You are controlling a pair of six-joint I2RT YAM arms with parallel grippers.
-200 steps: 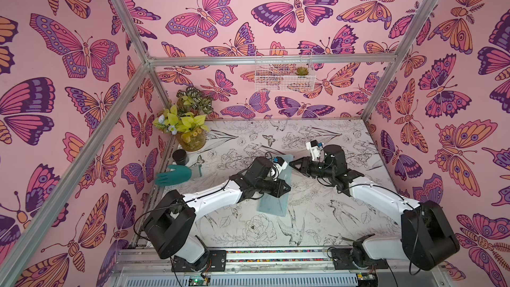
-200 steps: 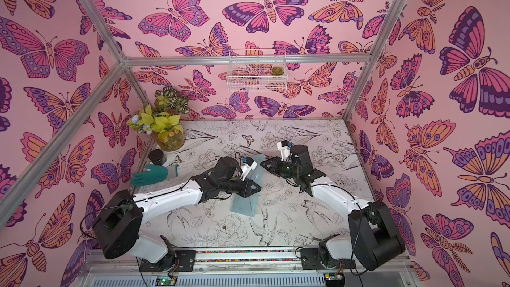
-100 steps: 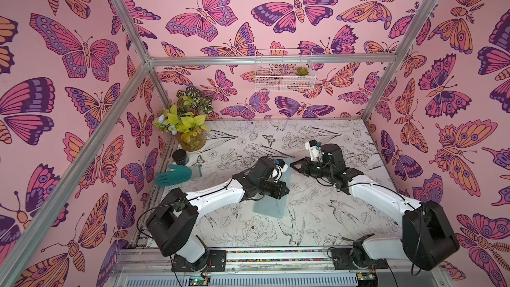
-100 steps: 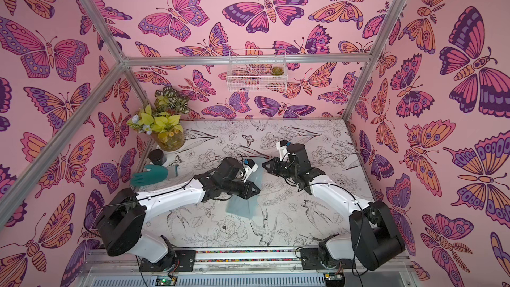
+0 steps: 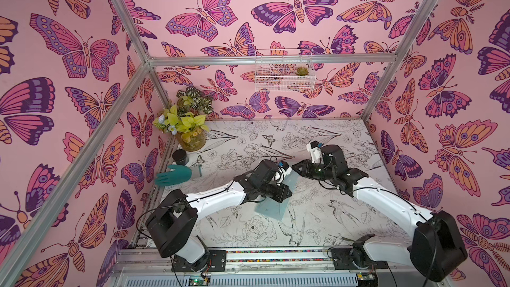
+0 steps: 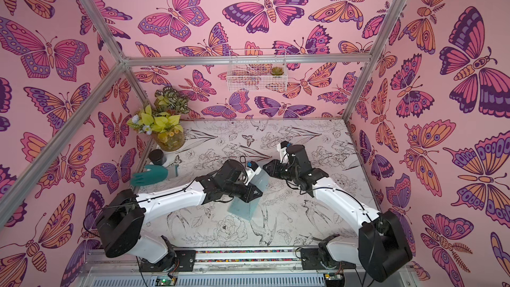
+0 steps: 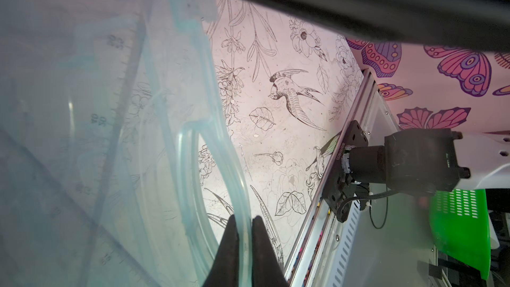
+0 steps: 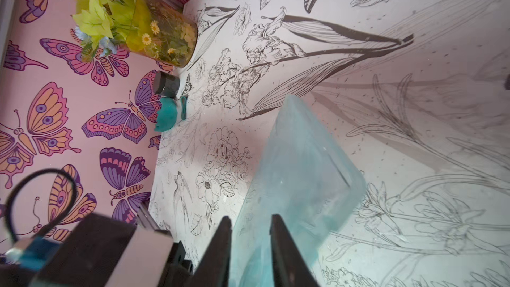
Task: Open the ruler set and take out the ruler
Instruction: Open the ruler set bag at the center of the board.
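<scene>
We pinch the rim of the ruler set tight in our left gripper. That holds it tilted up from the table, with its other edge offered to our right gripper. There the jaws stand narrowly apart astride that edge, likely to peel one half open, but we cannot tell whether they press it.

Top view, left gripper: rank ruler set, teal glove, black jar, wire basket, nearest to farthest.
1. ruler set: mid-table, pinched in the left gripper.
2. teal glove and black jar: both at the left table edge, too close to call.
3. wire basket: up on the back wall.
</scene>
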